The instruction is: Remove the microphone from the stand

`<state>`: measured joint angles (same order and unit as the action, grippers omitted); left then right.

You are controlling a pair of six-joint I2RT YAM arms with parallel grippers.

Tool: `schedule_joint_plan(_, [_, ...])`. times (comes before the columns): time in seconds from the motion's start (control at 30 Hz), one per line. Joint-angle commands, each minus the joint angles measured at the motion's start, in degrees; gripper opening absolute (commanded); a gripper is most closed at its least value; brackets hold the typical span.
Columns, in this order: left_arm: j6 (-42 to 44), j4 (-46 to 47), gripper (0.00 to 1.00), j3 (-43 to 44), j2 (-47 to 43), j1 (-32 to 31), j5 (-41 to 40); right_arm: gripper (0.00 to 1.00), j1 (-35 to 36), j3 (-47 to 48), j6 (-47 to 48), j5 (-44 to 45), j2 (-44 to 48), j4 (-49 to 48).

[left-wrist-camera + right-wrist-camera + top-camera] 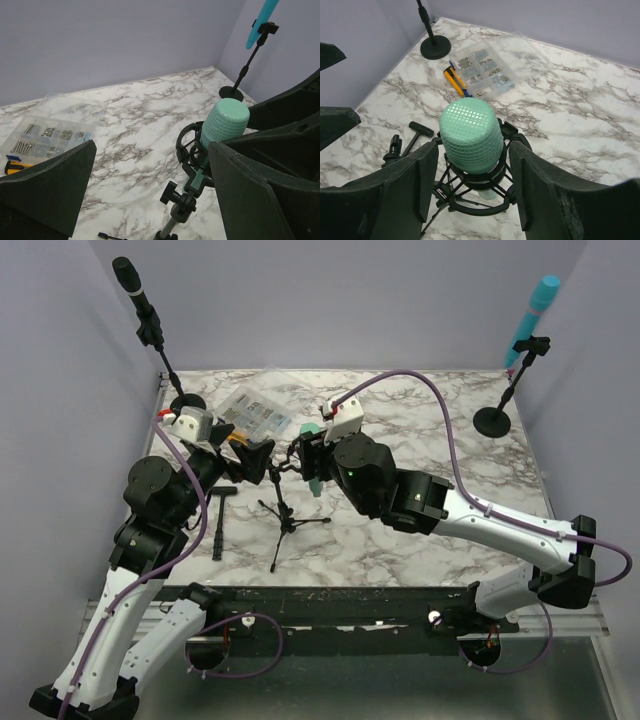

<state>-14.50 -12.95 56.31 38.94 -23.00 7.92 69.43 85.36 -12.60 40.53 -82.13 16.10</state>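
The marble tabletop carried everything. The left gripper stood near the stand with jaws released wide, likely ready to steady it. The right gripper had its jaws on both sides of the mint microphone, which sat on top of the stand; whether they pinched it, I could not tell.

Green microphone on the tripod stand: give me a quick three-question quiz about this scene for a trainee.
1. True or false: the green microphone is out of its shock mount.
2. What lies beside the clear parts box? A. a yellow-handled tool B. a cup C. a sponge
3. Fill in: the left gripper has its jaws ___.
Key: 1 false; 2 A; 3 open.
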Motion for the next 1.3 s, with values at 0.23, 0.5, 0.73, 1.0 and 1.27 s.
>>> schedule_joint_plan(0.23, [-0.4, 0.1, 0.99, -0.1, 0.0, -0.5, -0.7, 0.62, 0.3, -0.2, 4.7, 4.7, -1.8, -4.6])
schedule_joint_plan(0.5, [-0.4, -0.2, 0.99, 0.1, 0.6, -0.5, -0.6, 0.58, 0.3, -0.3, 7.0, 6.8, -3.4, -6.0])
schedule_joint_plan(0.73, [-0.5, -0.3, 0.99, 0.2, 1.0, -0.5, -0.5, 0.60, 0.3, -0.4, 8.2, 7.2, -4.4, -6.9])
schedule_joint_plan(1.0, [-0.7, -1.2, 0.99, 0.7, 1.9, -0.5, -0.6, 0.46, 0.3, 0.2, 10.1, 6.3, -3.9, -8.1])
schedule_joint_plan(1.27, [-0.9, -1.1, 0.99, 0.6, 2.0, -0.5, -0.7, 0.31, 0.3, 11.0, 17.2, 3.3, -5.3, -7.6])
